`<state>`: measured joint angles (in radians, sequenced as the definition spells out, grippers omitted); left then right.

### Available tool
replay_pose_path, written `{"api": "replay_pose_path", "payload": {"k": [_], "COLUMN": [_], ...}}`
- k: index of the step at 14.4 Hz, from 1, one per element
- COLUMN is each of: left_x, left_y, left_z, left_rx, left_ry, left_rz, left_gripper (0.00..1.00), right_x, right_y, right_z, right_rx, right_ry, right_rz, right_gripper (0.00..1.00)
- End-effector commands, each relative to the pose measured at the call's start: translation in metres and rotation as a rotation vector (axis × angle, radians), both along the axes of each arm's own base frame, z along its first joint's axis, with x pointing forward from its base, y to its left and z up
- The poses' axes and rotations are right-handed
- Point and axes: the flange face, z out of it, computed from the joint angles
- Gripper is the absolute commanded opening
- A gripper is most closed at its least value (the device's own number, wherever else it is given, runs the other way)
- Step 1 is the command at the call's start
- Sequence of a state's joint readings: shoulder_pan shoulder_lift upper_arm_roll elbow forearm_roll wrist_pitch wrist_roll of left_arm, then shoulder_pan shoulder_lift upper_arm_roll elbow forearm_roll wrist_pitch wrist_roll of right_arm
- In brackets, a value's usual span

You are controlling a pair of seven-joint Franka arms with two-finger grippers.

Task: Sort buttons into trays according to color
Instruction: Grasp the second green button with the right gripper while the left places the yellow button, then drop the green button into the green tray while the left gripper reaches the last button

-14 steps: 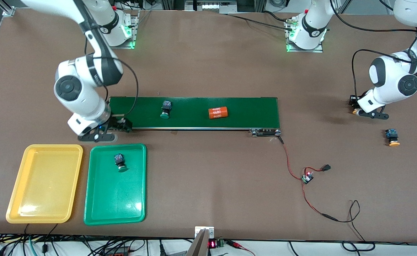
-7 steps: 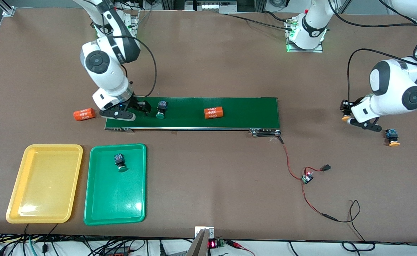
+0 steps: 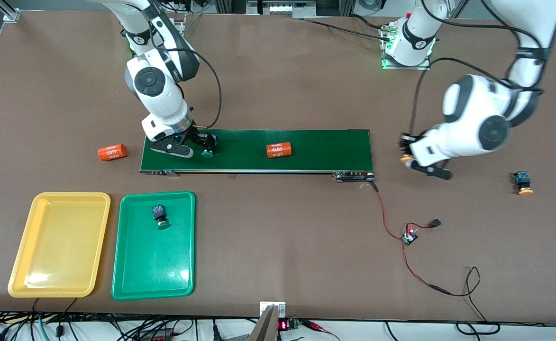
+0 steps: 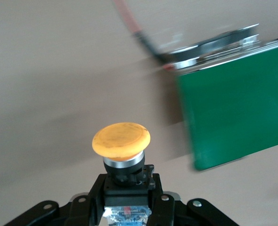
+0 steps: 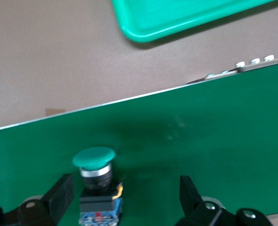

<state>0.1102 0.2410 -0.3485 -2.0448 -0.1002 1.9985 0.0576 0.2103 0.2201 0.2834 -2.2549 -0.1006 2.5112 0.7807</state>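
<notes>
**Two grippers at work around the belt**

While we look across the brown table (image 3: 278,85), we take things from largest to smallest. A long dark-green belt (image 3: 325,149) lies across the middle. Nearer the front camera, toward the right arm's end, sit the yellow tray (image 3: 19,265) and, just beside it, the green tray (image 3: 131,279).

We see the right gripper (image 3: 203,144) low over the belt's end, its fingers (image 5: 59,190) spread wide with a green button (image 5: 95,176) standing between them, nearer one finger; we cannot tell whether that finger touches it. We see the left gripper (image 3: 406,150) in the air over bare table just off the belt's other end, clamped on the black body of a yellow-orange button (image 4: 121,141), cap pointing away from the wrist.

An orange cylinder (image 3: 278,150) lies on the belt, and we read "4680" printed three times in white. A second orange cylinder (image 3: 112,152) lies on the table off the belt's end, with similar white print showing upside down.

Another green button (image 3: 159,215) lies in the green tray. A second yellow-orange button (image 3: 523,183) sits on the table toward the left arm's end. A small circuit board (image 3: 409,237) with red and black wires lies near the belt.
</notes>
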Motion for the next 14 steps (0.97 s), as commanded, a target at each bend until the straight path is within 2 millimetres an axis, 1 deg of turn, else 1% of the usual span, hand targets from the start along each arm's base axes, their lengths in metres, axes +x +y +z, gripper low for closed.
{"api": "replay_pose_path", "payload": {"k": [1, 2, 3, 4, 5, 6, 7, 8, 9, 10, 11, 12, 14], "left_x": [-0.005, -0.012, -0.017, -0.025, -0.030, -0.032, -0.035, -0.035, -0.036, -0.038, -0.037, -0.036, -0.033], "left_y": [-0.072, -0.100, -0.124, -0.145, -0.160, -0.167, -0.174, -0.176, -0.179, -0.181, -0.179, -0.176, -0.170], "left_z": [0.002, -0.001, -0.011, -0.018, -0.026, -0.031, -0.035, -0.038, -0.042, -0.043, -0.041, -0.038, -0.021], "left_rx": [-0.025, -0.041, -0.059, -0.069, -0.079, -0.086, -0.092, -0.096, -0.100, -0.100, -0.100, -0.097, -0.088], "left_ry": [-0.035, -0.045, -0.048, -0.054, -0.065, -0.073, -0.070, -0.072, -0.070, -0.067, -0.068, -0.069, -0.086], "left_rz": [0.052, 0.068, 0.090, 0.102, 0.122, 0.135, 0.132, 0.132, 0.131, 0.128, 0.114, 0.118, 0.126], "left_gripper": [0.15, 0.15, 0.15, 0.15, 0.15, 0.15, 0.16, 0.18, 0.21, 0.39, 0.99, 1.00, 1.00], "right_x": [-0.006, -0.011, -0.012, -0.013, -0.012, -0.012, -0.011, -0.010, -0.010, -0.010, -0.010, -0.009, -0.007], "right_y": [0.007, 0.009, 0.009, 0.009, 0.008, 0.007, 0.004, 0.003, 0.003, 0.003, 0.001, -0.001, -0.004], "right_z": [-0.007, -0.012, -0.016, -0.019, -0.020, -0.022, -0.025, -0.028, -0.028, -0.028, -0.029, -0.028, -0.028], "right_rx": [0.000, -0.003, -0.005, -0.007, -0.009, -0.010, -0.011, -0.009, -0.008, -0.009, -0.011, -0.012, -0.012], "right_ry": [0.000, 0.009, 0.016, 0.022, 0.022, 0.025, 0.029, 0.031, 0.030, 0.033, 0.037, 0.037, 0.037], "right_rz": [0.053, 0.073, 0.084, 0.090, 0.102, 0.123, 0.144, 0.151, 0.151, 0.148, 0.145, 0.142, 0.137], "right_gripper": [1.00, 1.00, 1.00, 0.98, 0.93, 0.89, 0.81, 0.72, 0.56, 0.38, 0.25, 0.15, 0.07]}}
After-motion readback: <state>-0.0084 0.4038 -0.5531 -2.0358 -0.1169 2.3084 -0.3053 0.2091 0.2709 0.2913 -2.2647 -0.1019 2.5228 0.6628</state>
